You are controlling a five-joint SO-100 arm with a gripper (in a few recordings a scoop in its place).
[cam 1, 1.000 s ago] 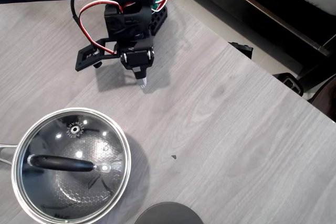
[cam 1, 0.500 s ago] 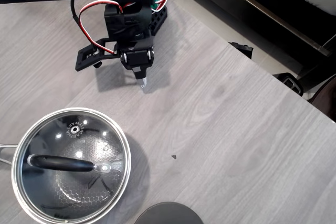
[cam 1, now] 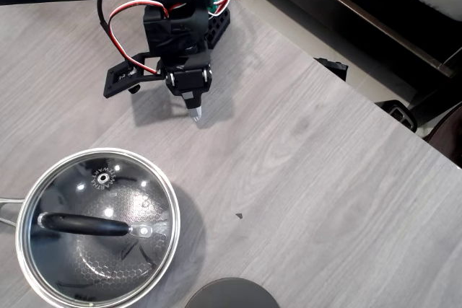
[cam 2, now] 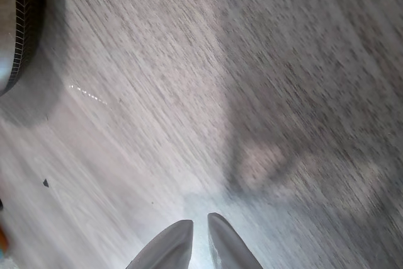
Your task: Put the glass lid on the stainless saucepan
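Note:
The glass lid (cam 1: 97,225) sits on the stainless saucepan (cam 1: 29,278) at the lower left of the overhead view. Its black bar handle (cam 1: 83,225) lies across the middle, and the honeycomb inside shows through the glass. The pan's thin steel handle (cam 1: 6,210) pokes out at the left edge. My gripper (cam 1: 195,112) is folded back near the arm's base at the top, well apart from the pan. Its fingers (cam 2: 170,247) are shut with nothing between them. A strip of the pan's rim (cam 2: 12,29) shows at the wrist view's upper left.
A dark grey round disc (cam 1: 231,293) lies at the bottom edge, right of the pan. The wooden table (cam 1: 310,178) ends in a slanted edge at the upper right, with dark furniture beyond. A small dark speck (cam 1: 239,216) marks the tabletop.

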